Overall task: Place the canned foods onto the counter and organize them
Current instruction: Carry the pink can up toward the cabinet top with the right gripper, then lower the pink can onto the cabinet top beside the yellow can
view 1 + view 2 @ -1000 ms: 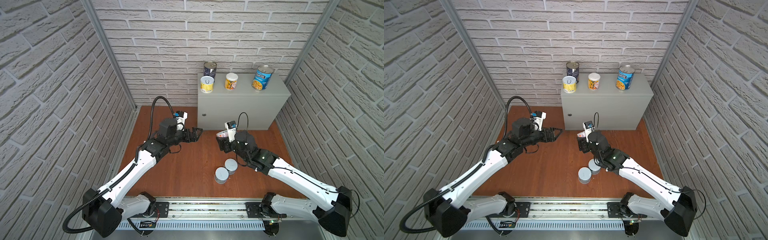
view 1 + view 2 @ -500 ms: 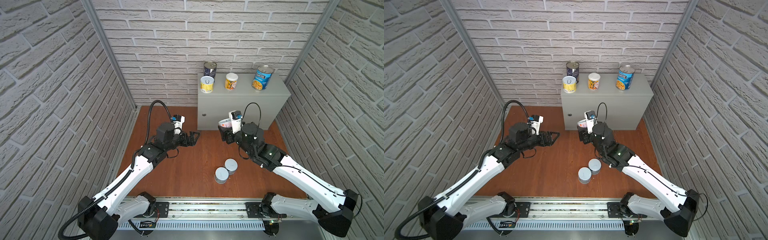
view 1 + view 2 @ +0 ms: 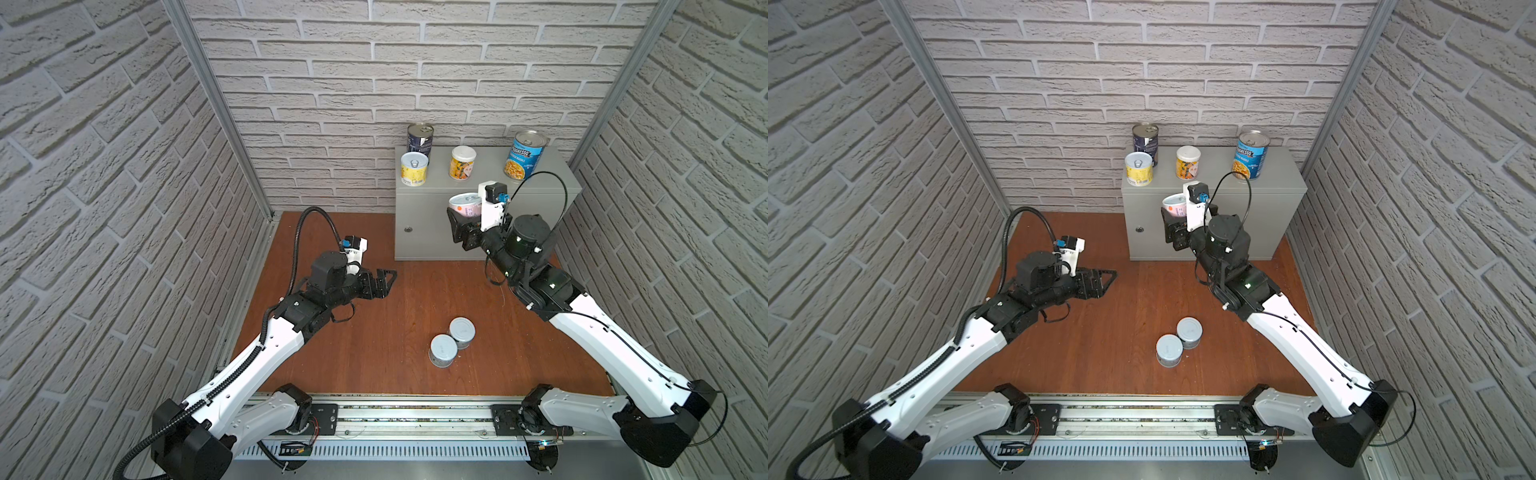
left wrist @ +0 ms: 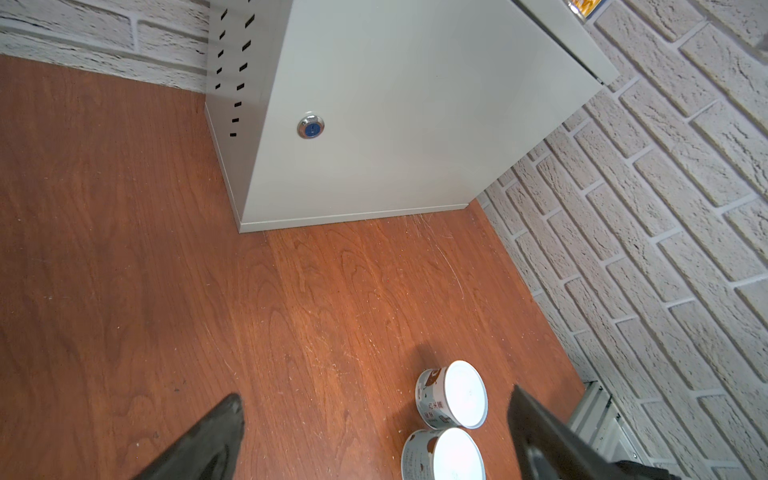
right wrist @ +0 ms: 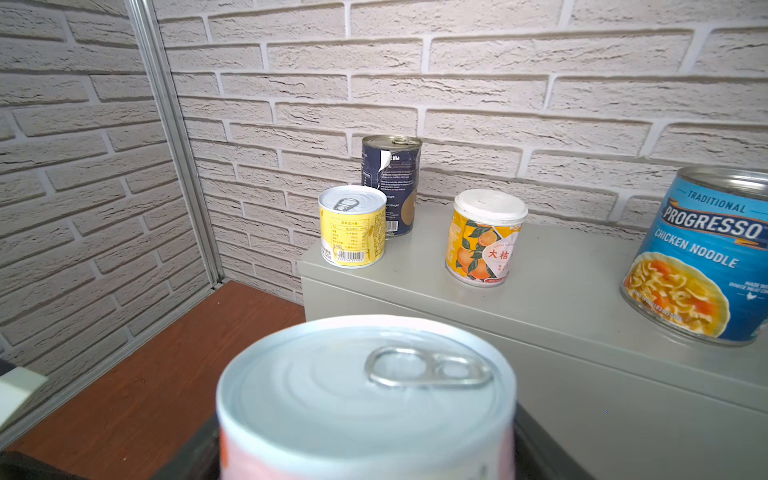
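**Pink can held at the worktop's near edge**

The short pink-labelled can (image 5: 365, 386) is upright, pull-ring on top. It is lifted clear of the wooden floor (image 3: 374, 332) and hangs just in front of the near edge of the grey worktop (image 3: 548, 174), left of its middle. I'd judge it stiff metal, with some weight if full, and its smooth label could slip. Its side wall is the place to take it. Being short and broad, it should stand steady once set down. The right claw (image 3: 468, 216) is clamped on those sides, its jaws kept apart by the can's width.

Four cans stand on the worktop:
- a navy can (image 3: 419, 139) at the far left corner
- a yellow can (image 3: 414, 168) just in front of it
- an orange-printed can (image 3: 462, 163) near the middle
- the blue Progresso can (image 3: 524, 160) to the right

Bare room shows along the near edge. Down on the floor, a pale can (image 3: 462, 330) and a second pale can (image 3: 443, 351) stand close together, seemingly touching. The left claw (image 3: 388, 284) hangs over the floor to the left, jaws spread wide, holding and touching nothing.
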You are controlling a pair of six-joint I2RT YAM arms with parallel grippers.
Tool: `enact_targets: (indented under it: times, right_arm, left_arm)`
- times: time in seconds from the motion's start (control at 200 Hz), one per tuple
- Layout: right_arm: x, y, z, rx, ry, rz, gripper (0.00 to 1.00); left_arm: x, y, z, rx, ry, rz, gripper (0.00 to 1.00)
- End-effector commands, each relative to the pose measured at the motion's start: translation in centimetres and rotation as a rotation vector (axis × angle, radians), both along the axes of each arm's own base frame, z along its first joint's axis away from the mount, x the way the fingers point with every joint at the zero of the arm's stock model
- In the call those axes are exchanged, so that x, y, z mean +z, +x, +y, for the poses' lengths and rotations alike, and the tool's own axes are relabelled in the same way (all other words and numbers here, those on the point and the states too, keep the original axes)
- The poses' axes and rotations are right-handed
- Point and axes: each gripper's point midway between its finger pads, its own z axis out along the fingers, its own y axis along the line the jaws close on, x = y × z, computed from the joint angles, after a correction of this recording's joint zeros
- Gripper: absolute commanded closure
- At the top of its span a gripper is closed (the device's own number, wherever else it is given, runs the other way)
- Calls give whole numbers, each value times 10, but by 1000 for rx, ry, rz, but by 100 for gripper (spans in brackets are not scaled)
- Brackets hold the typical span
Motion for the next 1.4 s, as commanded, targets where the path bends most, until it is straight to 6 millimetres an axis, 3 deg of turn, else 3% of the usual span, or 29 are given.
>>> enact_targets:
  times: [0.0, 0.16, 0.39, 0.73, 1.395]
  right_arm:
    - [67, 3, -7, 22, 104, -191, 34]
    - [78, 21, -12, 5, 112, -228, 34]
    - [78, 47, -16, -3, 116, -221, 33]
    - [71, 72, -23, -28, 124, -203, 33]
    - [55, 119, -29, -83, 196, -215, 32]
  left_arm:
    - [8, -4, -1, -10, -14, -45, 2]
    - [6, -7, 3, 7, -8, -55, 2]
    - [-1, -6, 4, 11, 12, -49, 2]
    - [-17, 1, 1, 17, 36, -33, 2]
    - [-25, 2, 1, 20, 51, -11, 2]
